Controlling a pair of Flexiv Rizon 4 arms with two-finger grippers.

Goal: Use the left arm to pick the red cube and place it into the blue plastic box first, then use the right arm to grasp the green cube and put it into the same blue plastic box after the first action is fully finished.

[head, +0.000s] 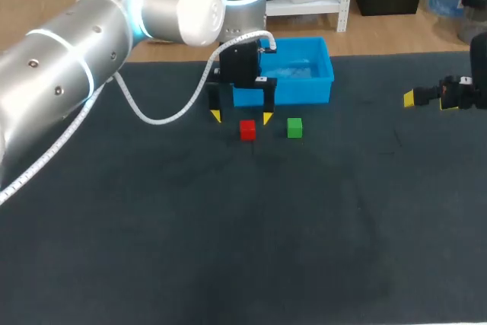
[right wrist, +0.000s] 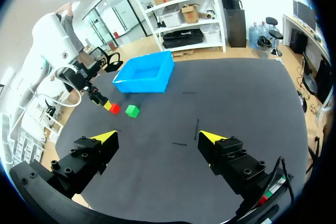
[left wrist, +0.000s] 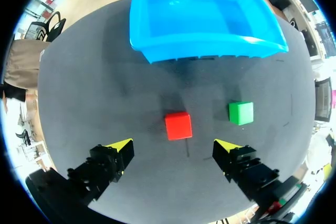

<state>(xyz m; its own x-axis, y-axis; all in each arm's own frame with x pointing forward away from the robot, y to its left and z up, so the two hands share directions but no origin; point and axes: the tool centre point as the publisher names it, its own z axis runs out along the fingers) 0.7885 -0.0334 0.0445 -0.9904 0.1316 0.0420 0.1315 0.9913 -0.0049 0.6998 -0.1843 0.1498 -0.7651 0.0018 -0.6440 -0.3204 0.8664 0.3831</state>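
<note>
The red cube [head: 247, 129] [left wrist: 178, 125] lies on the dark table in front of the blue plastic box [head: 312, 81] [left wrist: 199, 17]. The green cube [head: 294, 128] [left wrist: 241, 113] sits just to its right. My left gripper [head: 241, 117] [left wrist: 173, 150] hangs open over the table just behind the red cube, one yellow tip to each side, touching nothing. My right gripper [head: 426, 100] [right wrist: 157, 139] is open at the table's right side, far from both cubes. From the right wrist view the red cube [right wrist: 114, 108], green cube [right wrist: 132, 110] and box [right wrist: 144, 72] lie far ahead.
The box is empty and stands at the table's far edge. A white cable [head: 163, 116] loops from my left arm down beside the gripper. The dark table [head: 243, 249] stretches wide in front of the cubes.
</note>
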